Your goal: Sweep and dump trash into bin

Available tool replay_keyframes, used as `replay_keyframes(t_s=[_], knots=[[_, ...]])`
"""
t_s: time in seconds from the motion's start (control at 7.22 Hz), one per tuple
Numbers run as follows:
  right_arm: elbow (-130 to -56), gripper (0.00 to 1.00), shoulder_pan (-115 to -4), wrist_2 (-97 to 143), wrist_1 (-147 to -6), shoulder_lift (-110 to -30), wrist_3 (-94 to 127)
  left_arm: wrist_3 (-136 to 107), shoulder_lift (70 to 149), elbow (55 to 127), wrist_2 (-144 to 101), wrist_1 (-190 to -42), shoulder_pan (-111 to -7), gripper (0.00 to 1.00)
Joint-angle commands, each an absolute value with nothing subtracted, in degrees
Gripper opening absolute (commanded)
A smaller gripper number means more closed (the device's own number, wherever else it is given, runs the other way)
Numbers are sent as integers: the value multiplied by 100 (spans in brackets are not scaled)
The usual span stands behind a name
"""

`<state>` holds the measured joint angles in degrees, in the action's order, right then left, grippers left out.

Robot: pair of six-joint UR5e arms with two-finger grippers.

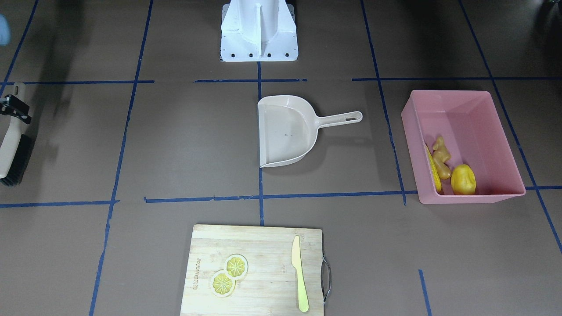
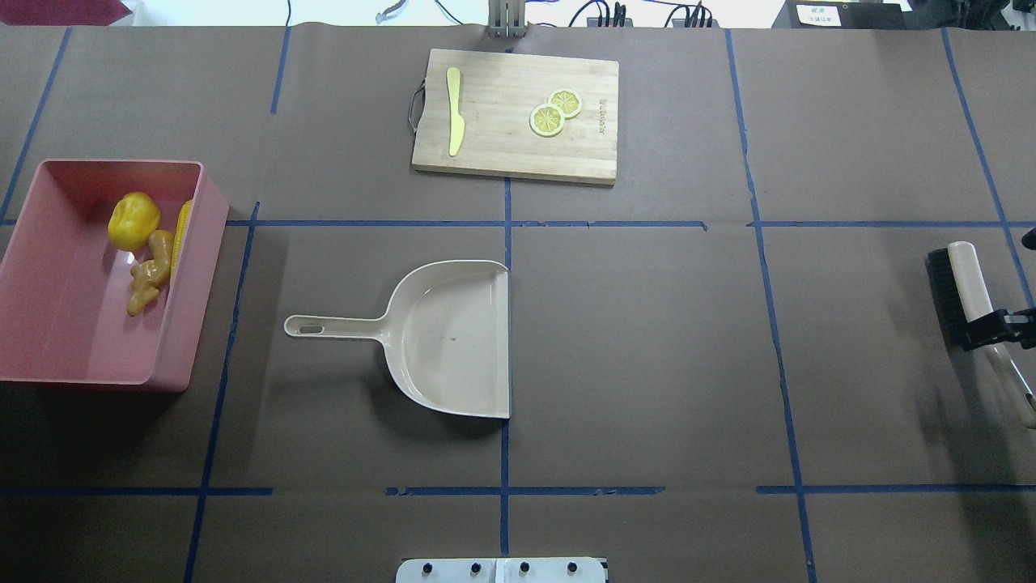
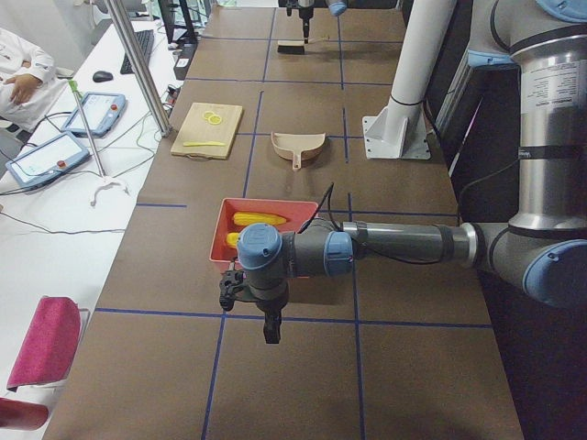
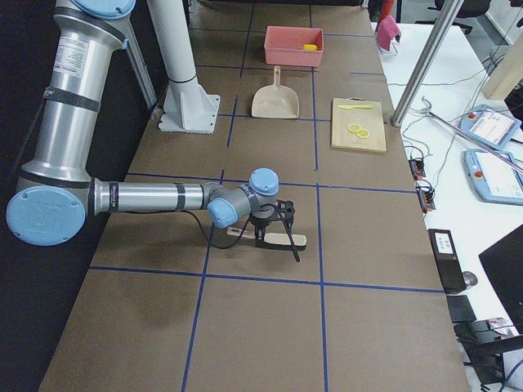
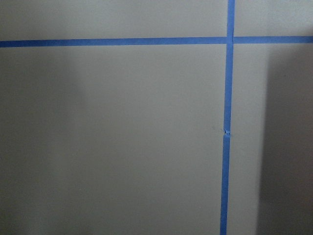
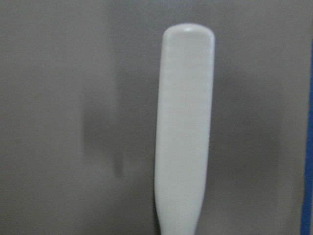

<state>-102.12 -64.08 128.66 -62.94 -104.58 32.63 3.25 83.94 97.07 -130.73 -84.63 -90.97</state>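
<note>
toy-food trash inside pink plastic bin, table's left edge | right gripper opens over beige brush | left gripper jaws: unclear

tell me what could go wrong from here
1. The left gripper hangs high near the bin; swinging back too low, it could knock the bin and spill the trash.
2. The right gripper is open over the brush handle; bumped carelessly, the brush could tip or roll.

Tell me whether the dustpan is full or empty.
Empty: the dustpan shows a bare inside; the corn cob, potato-like piece and ginger root lie in the pink bin.
</note>
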Motion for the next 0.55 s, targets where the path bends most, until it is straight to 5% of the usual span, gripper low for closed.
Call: replay_keyframes(t_s=[0.0, 0.42], knots=[[-10300, 100, -7439, 12972, -7095, -10442, 1740, 325, 8394, 9729, -13078, -8464, -9097, 100], [-10275, 100, -8130, 13184, -8321, -10021, 449, 334, 8402, 9738, -13078, -8508, -9097, 100]])
